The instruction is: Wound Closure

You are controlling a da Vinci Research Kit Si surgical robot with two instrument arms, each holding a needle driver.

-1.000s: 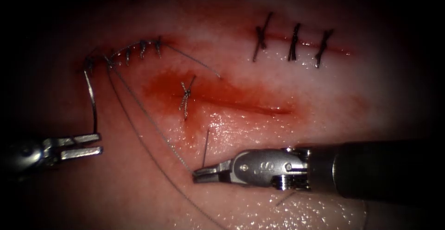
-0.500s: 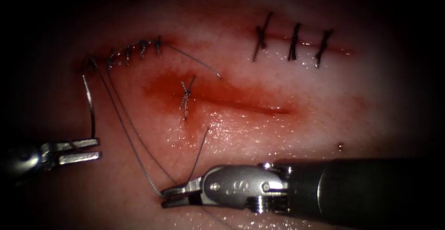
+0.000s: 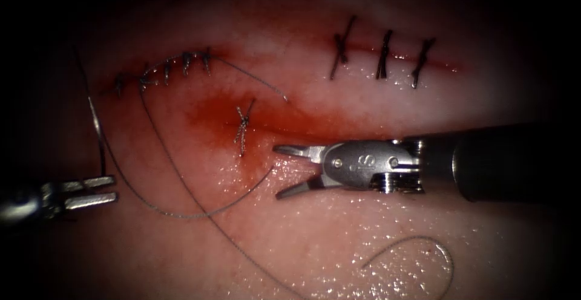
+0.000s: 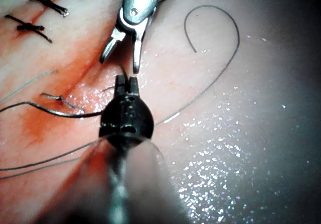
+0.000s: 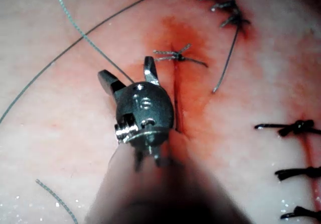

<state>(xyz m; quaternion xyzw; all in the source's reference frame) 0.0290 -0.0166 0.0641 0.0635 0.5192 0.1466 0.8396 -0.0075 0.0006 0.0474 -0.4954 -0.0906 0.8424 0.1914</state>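
The right tool (image 3: 289, 172) has its jaws spread wide, one tip lying along the cut (image 3: 327, 138) and the other pointing toward seven o'clock, with nothing between them; the short end of thread (image 3: 181, 173) curls just beside its lower tip. The left tool (image 3: 91, 191), at nine o'clock in the endoscope view, has its jaws closed on the curved needle (image 3: 97, 133) near its lower end, the needle arching up toward eleven o'clock, free of the tissue (image 3: 363, 239) and well left of the cut. The thread runs from the stitched line (image 3: 163, 69) at ten o'clock down in a loose sweep across the tissue, with another loop lying at five o'clock. A single knotted stitch (image 3: 242, 124) sits at the cut's left end in the red fluid (image 3: 212, 115).

Half a second ago the right tool was lower, near six o'clock, jaws clamped on the thread; it has since let go, opened and risen to the cut. The needle's upper tip, then at the stitched line's left end, now stands clear of it, and the thread lies slack.
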